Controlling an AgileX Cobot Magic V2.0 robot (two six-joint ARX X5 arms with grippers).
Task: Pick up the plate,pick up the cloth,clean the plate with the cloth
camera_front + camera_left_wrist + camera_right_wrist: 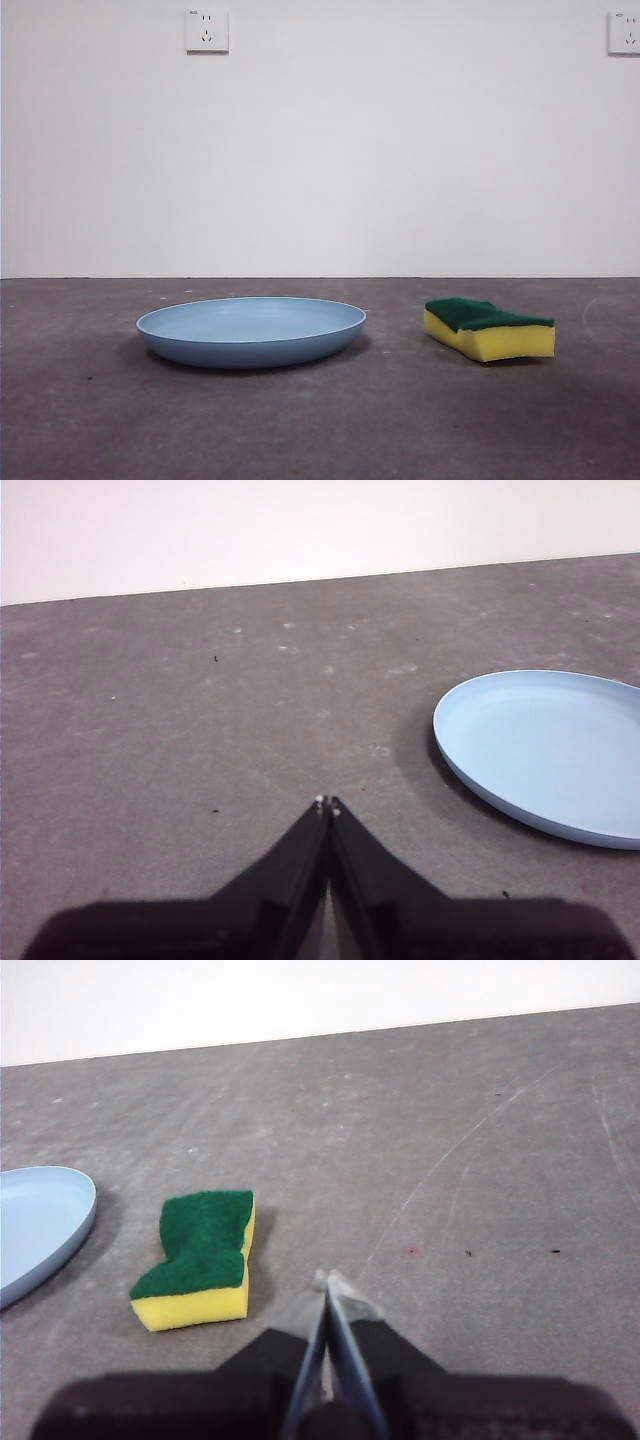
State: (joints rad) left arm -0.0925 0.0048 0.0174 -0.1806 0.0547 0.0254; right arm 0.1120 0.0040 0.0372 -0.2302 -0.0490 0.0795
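Observation:
The light-blue plate (251, 330) lies flat on the grey table, left of centre in the front view. It also shows in the left wrist view (550, 750) and partly in the right wrist view (35, 1225). The cloth, a yellow sponge with a green scouring top (490, 328), lies to the plate's right; it shows in the right wrist view (198, 1258). My left gripper (327, 803) is shut and empty, above the table, apart from the plate. My right gripper (330, 1282) is shut and empty, apart from the sponge. Neither gripper shows in the front view.
The grey table (320, 420) ends at a white wall with two sockets, one on the left (206, 30) and one on the right (624, 32). Faint scratches mark the table in the right wrist view.

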